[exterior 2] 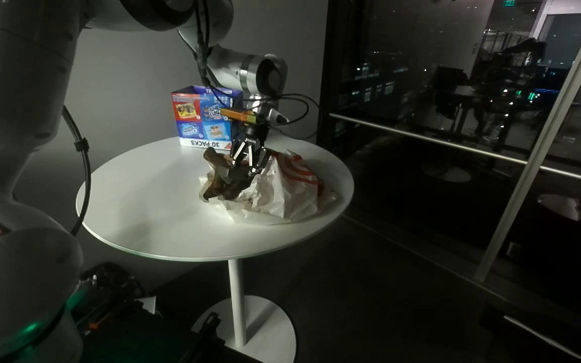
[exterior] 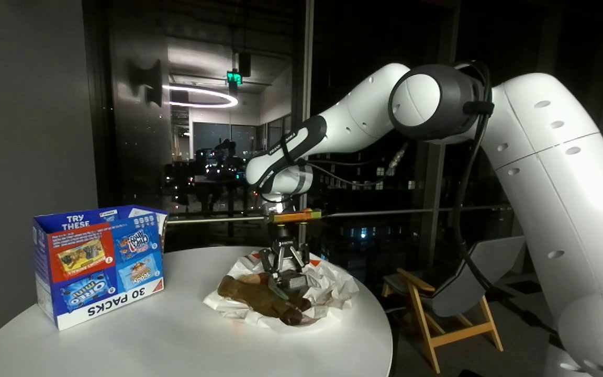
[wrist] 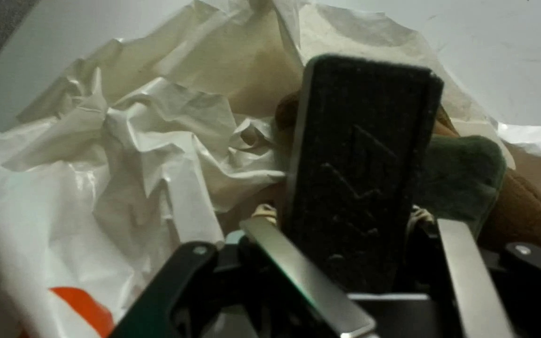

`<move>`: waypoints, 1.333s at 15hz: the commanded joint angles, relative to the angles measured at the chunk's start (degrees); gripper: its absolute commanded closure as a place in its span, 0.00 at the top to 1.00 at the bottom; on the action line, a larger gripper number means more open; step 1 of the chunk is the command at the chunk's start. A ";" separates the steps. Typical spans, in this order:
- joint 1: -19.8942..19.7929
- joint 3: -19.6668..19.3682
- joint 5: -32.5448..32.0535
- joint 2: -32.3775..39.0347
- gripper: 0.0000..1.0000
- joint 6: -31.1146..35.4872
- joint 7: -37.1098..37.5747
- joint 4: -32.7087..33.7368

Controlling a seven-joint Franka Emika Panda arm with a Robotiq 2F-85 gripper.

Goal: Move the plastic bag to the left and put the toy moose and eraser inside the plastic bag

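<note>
The white plastic bag (exterior: 341,287) lies crumpled near the table's edge, its orange-red stripes (exterior 2: 298,169) showing in both exterior views. On its mouth rests the brown toy moose (exterior: 254,296), partly over the bag; a grey-green patch (wrist: 463,171) lies against it in the wrist view. The eraser, a dark oblong block (wrist: 364,131), stands on or against the moose. Around the eraser is my gripper (wrist: 343,216), pointing down. A gap shows between the left fingertip and the block; the right fingertip is close to its side, contact unclear. The eraser's lower end is hidden.
A blue carton of snack packs (exterior: 102,267) stands on the round white table (exterior: 186,335), away from the bag. Behind the table runs a window with a metal rail (exterior: 385,212). A wooden-framed chair (exterior: 453,288) is on the floor beyond the table.
</note>
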 commanded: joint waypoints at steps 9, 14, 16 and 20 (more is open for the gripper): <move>-0.64 4.43 9.48 -5.25 1.00 -7.95 -14.76 -2.13; 1.21 6.72 7.97 -7.08 1.00 -4.99 -23.90 -6.65; 2.00 8.22 9.17 -8.45 1.00 -0.01 -27.85 -10.72; 4.60 10.88 7.77 -10.09 1.00 13.61 -32.20 -18.37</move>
